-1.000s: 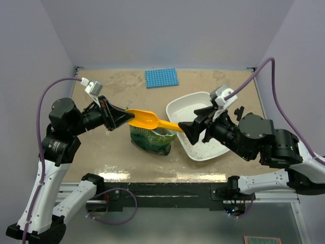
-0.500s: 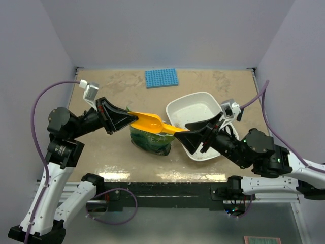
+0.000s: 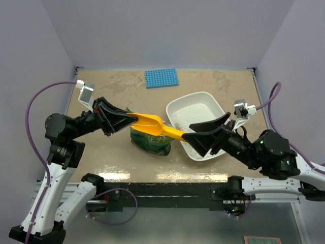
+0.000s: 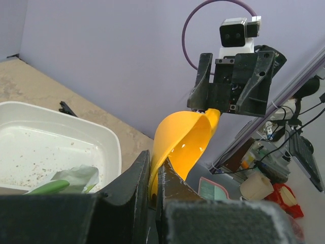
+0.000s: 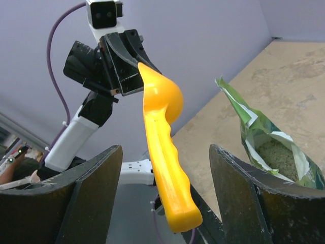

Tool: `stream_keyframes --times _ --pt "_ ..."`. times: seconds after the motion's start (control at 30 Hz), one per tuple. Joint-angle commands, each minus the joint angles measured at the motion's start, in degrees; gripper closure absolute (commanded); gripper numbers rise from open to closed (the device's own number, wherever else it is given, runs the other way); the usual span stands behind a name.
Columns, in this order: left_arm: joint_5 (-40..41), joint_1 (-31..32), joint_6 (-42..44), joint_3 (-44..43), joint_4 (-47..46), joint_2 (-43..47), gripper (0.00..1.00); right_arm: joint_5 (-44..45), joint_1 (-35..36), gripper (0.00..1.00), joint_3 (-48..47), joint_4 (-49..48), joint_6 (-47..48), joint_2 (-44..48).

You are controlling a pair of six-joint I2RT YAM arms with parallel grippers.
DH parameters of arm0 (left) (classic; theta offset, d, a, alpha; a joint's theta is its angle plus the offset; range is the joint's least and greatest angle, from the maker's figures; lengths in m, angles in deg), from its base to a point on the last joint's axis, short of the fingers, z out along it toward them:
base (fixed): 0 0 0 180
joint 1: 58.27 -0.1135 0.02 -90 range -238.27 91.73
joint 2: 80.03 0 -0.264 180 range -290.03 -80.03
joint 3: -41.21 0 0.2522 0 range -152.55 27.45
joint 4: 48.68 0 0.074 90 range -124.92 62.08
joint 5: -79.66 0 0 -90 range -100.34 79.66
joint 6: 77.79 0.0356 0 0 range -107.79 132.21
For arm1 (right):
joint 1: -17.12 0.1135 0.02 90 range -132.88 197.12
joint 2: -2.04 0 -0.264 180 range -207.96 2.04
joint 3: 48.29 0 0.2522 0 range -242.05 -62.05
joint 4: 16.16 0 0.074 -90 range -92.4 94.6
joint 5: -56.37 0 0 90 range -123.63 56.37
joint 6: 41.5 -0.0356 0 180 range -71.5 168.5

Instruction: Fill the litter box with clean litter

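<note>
Top view: left gripper (image 3: 132,119) is clamped narrow on the bowl rim of the orange scoop (image 3: 156,127). The scoop hangs in the air, handle pointing toward 4 o'clock. Left wrist view shows the same pinch, left gripper (image 4: 154,177) on the bowl edge of the scoop (image 4: 185,140).

Right gripper (image 3: 187,131) is spread wide, with one finger on each side of the handle end. It looks just short of touching, but contact is hard to tell. Right wrist view: right gripper (image 5: 166,148) has wide jaws, and the scoop (image 5: 163,147) runs up between them toward 12 o'clock.

The white litter box (image 3: 203,94) sits right of centre on the table (image 3: 101,157), at 3 o'clock from the scoop bowl. The right gripper hovers over the box's 8 o'clock corner. The box floor has only a thin scatter of grains. The left wrist view shows the litter box (image 4: 109,140) at 9 o'clock.

The green bag (image 3: 150,142) stands open directly under the scoop bowl, at 5 o'clock from the left fingertips and just beside the box's left wall. The litter (image 5: 277,152) shows inside the bag's (image 5: 246,122) mouth, at 4 o'clock from the handle and close to the right gripper's right-hand finger.

The blue mat (image 3: 161,78) lies at 12 o'clock on the far table edge, well apart from both grippers.
</note>
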Motion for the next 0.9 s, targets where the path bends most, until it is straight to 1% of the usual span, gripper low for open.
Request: stream_keyframes --times 0.0,0.13,0.2,0.23,0.4,0.43,0.5,0.53,0.7,0.8,0.87 --pt "-0.5 0.1 -4.0 0.2 -6.6 -0.5 1.0 -4.0 0.0 0.27 -0.5 -2.8 0.8 -1.2" --pt "-0.1 0.1 -4.4 0.3 -7.0 -0.7 1.0 -7.2 -0.1 0.29 0.5 -4.8 1.2 -2.1" --pt "0.0 0.1 -4.5 0.2 -7.1 -0.6 1.0 -7.4 -0.1 0.33 0.5 -5.2 1.2 -2.5" --pt "0.0 0.1 -4.5 0.2 -7.2 -0.6 1.0 -7.4 -0.1 0.37 0.6 -5.4 1.2 -2.6" --pt "0.0 0.1 -3.8 0.1 -6.1 -0.4 1.0 -8.0 -0.1 0.47 0.5 -6.0 1.9 -2.6" --pt "-0.1 0.1 -3.8 0.1 -6.1 -0.4 1.0 -8.1 -0.1 0.52 0.4 -6.0 2.1 -2.8" --pt "-0.1 0.1 -3.8 0.1 -6.1 -0.6 1.0 -8.2 -0.1 0.56 0.3 -6.0 2.2 -3.0" --pt "-0.1 0.1 -3.7 0.1 -6.0 -0.6 1.0 -8.2 -0.1 0.59 0.1 -5.9 2.3 -3.0" --pt "-0.4 0.1 -3.6 0.2 -5.8 -0.9 1.0 -8.0 -0.1 0.65 0.3 -5.9 2.6 -2.5" --pt "-0.4 0.1 -3.2 0.2 -5.3 -0.9 1.0 -7.6 0.0 0.72 0.6 -6.1 2.8 -2.0" --pt "-0.3 0.1 -2.5 0.4 -4.4 -0.8 1.0 -7.4 -0.1 0.82 0.7 -6.1 3.1 -1.5"
